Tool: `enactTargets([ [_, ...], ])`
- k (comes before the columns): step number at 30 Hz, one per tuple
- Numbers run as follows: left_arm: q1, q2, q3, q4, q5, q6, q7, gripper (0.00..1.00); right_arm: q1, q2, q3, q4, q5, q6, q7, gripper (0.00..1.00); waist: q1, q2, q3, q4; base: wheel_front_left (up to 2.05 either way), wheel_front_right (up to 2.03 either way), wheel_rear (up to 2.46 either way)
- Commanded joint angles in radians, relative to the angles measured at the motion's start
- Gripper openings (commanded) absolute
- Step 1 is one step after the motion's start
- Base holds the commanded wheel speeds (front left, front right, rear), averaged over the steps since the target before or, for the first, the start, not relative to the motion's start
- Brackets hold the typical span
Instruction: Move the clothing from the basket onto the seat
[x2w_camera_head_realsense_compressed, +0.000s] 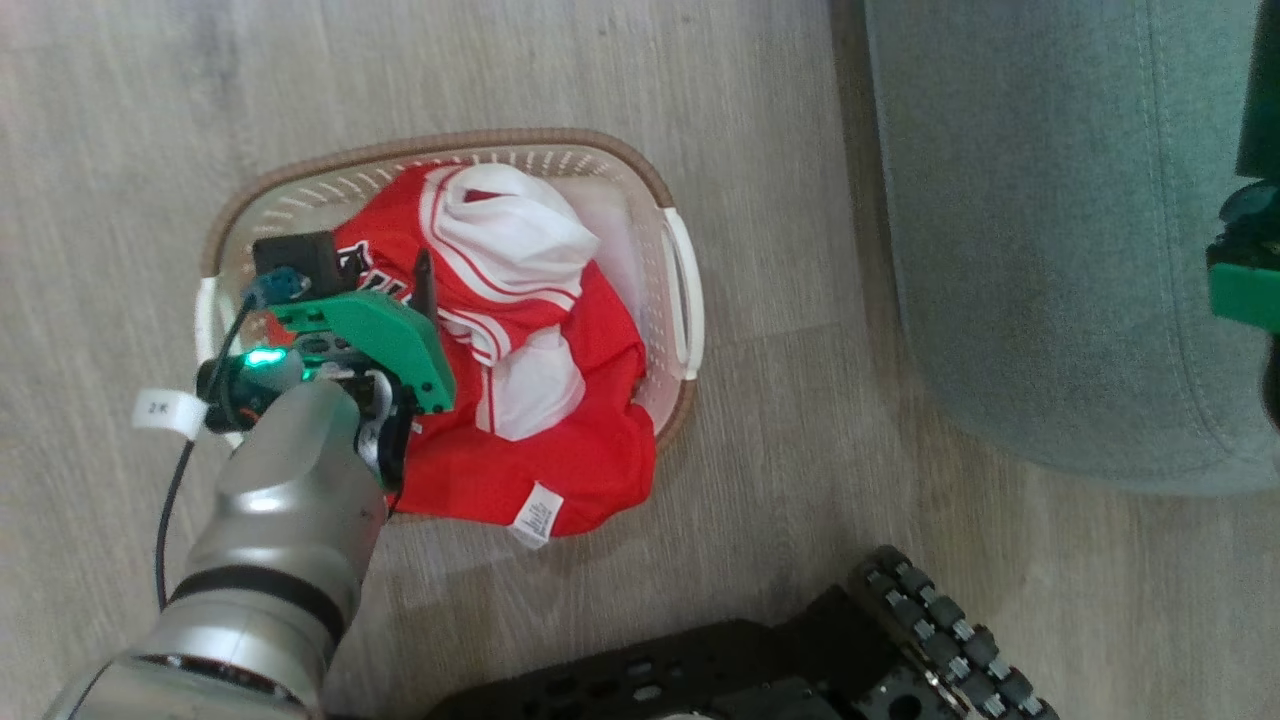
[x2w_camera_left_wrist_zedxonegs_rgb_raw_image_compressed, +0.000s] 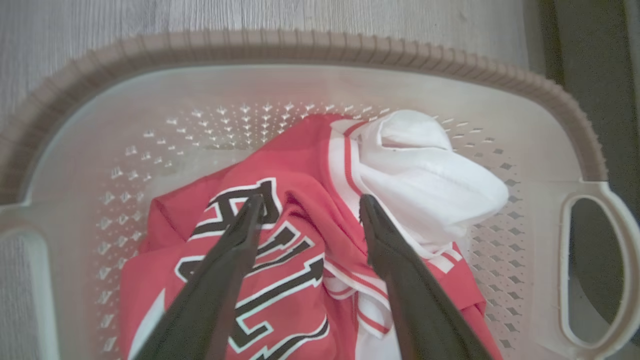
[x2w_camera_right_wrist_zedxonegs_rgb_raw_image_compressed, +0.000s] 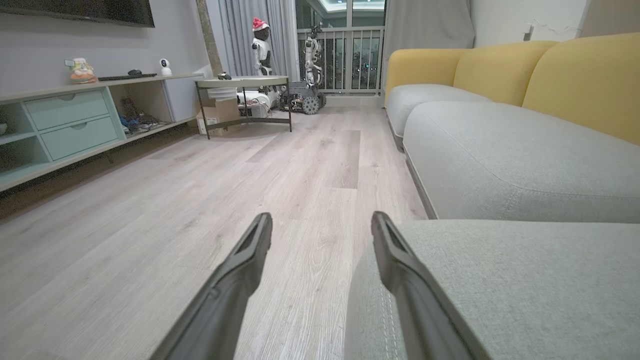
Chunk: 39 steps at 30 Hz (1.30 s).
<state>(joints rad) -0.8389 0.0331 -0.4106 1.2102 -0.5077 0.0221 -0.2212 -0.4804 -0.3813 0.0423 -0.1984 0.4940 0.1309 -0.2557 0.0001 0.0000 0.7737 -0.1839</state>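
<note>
Tag (x2w_camera_head_realsense_compressed: 160, 408) "2K" on cable (x2w_camera_head_realsense_compressed: 168, 495); left claw (x2w_camera_left_wrist_zedxonegs_rgb_raw_image_compressed: 311, 200) agape over clothing (x2w_camera_left_wrist_zedxonegs_rgb_raw_image_compressed: 295, 160) in basket (x2w_camera_left_wrist_zedxonegs_rgb_raw_image_compressed: 320, 47); right claw (x2w_camera_right_wrist_zedxonegs_rgb_raw_image_compressed: 322, 217) agape

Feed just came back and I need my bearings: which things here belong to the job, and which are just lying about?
Job: red clothing, basket, sofa seat, left tool open over the clothing.
Lying about: low table, drawer cabinet, toy robot, yellow back cushions.

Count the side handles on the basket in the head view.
2. One handle is on the basket's side nearest the seat; the other handle is on the opposite side, its lower part hidden behind the left arm.
</note>
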Motion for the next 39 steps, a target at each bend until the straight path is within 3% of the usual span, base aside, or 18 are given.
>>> enactTargets([
  [1, -0.001, 0.017, 0.016, 0.009, -0.016, 0.003, 0.006, 1.00, 0.016, -0.006, 0.001, -0.037, 0.008, 0.000, -0.006, 1.00, -0.0001, 0.0000, 0.029, -0.022, 0.00, 0.00, 0.00],
  [9, -0.029, 0.017, 0.008, 0.061, -0.063, 0.012, 0.107, 1.00, 0.000, 0.010, -0.004, -0.045, 0.010, 0.000, -0.006, 1.00, -0.0001, 0.0000, 0.073, -0.040, 0.00, 0.00, 0.00],
  [16, -0.048, 0.017, -0.016, 0.076, -0.071, 0.037, 0.265, 1.00, -0.014, 0.015, -0.002, -0.049, 0.012, 0.000, -0.006, 1.00, -0.0001, 0.0000, 0.107, -0.053, 0.00, 0.00, 0.00],
  [17, -0.055, 0.017, -0.018, 0.077, -0.074, 0.039, 0.275, 0.89, -0.013, 0.015, -0.005, -0.047, 0.011, 0.000, -0.006, 1.00, -0.0001, 0.0000, 0.110, -0.054, 0.00, 0.00, 0.00],
  [18, -0.057, 0.017, -0.018, 0.078, -0.075, 0.039, 0.278, 0.48, -0.013, 0.015, -0.006, -0.045, 0.010, 0.000, -0.006, 1.00, -0.0001, 0.0000, 0.110, -0.054, 0.00, 0.00, 0.00],
  [19, -0.058, 0.017, -0.019, 0.078, -0.076, 0.038, 0.280, 0.32, -0.013, 0.016, -0.006, -0.043, 0.010, 0.000, -0.006, 1.00, -0.0001, 0.0000, 0.108, -0.054, 0.00, 0.00, 0.00],
  [20, -0.058, 0.017, -0.021, 0.078, -0.077, 0.035, 0.284, 0.00, -0.013, 0.017, -0.005, -0.040, 0.010, 0.000, -0.006, 1.00, -0.0001, 0.0000, 0.105, -0.054, 0.00, 0.00, 0.00],
  [27, -0.029, 0.017, -0.054, 0.080, -0.077, -0.042, 0.392, 0.00, -0.017, 0.024, 0.002, -0.036, 0.005, 0.000, -0.006, 1.00, -0.0001, 0.0000, 0.065, -0.053, 0.00, 0.00, 0.00],
  [39, 0.050, 0.017, -0.105, 0.056, -0.111, -0.109, 0.312, 0.00, 0.021, 0.033, 0.024, -0.010, -0.014, 0.000, -0.006, 1.00, -0.0001, 0.0000, -0.151, -0.012, 0.00, 0.00, 0.00],
])
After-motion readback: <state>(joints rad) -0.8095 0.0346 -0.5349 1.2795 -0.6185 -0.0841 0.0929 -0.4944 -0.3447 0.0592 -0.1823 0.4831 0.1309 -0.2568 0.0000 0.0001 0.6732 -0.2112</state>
